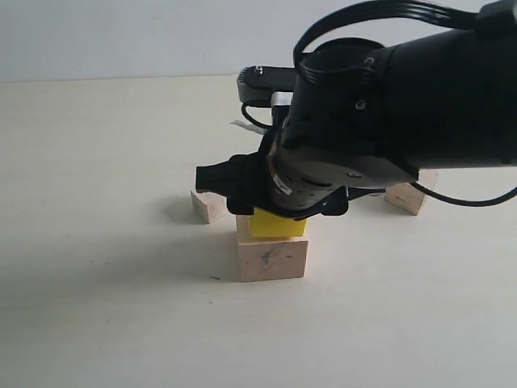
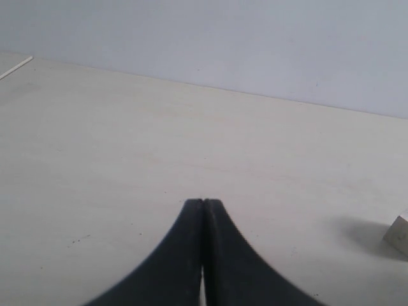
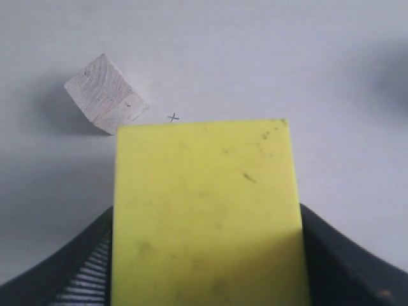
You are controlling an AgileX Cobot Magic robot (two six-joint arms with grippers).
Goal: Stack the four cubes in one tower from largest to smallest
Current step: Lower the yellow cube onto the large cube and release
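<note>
Right pincer (image 3: 207, 255) around smooth yellow cube (image 3: 204, 191) atop grainy pale-wood cube (image 1: 272, 259).

Light is soft, even and fairly bright, no glare. Exterior: a wide faint shadow lies on the table (image 1: 97, 267) left of the large wood cube (image 1: 272, 257), with a darker patch just behind it on that side. The cube's front face is evenly lit, grain sharp. The right arm (image 1: 404, 105) above the cube is near the lens, slightly soft, with dull highlights.

Right wrist: the yellow cube (image 3: 204, 210) looks washed out, dimmer at its lens end. The pale wood cube (image 3: 105, 94) is sharp, with a soft shadow beside it.

Left wrist: the left gripper (image 2: 203, 203) is blurred, and contrast is low.
</note>
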